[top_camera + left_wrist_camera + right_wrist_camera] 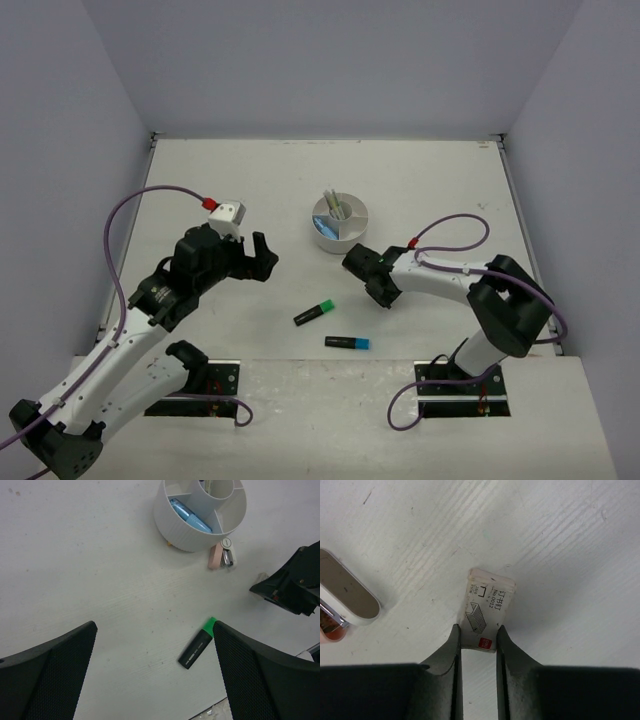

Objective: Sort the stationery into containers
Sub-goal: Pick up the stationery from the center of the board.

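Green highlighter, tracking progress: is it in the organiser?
No, the green highlighter lies on the table, apart from the organiser.

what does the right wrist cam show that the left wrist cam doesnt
Only right wrist: the staple box up close, its printed label showing, with the right gripper closed on its sides.
Only left wrist: the organiser with a blue marker in one wedge, the green highlighter on the table, and the left gripper wide open.
Both: the white stapler, which the left wrist view places beside the organiser, and the white table.
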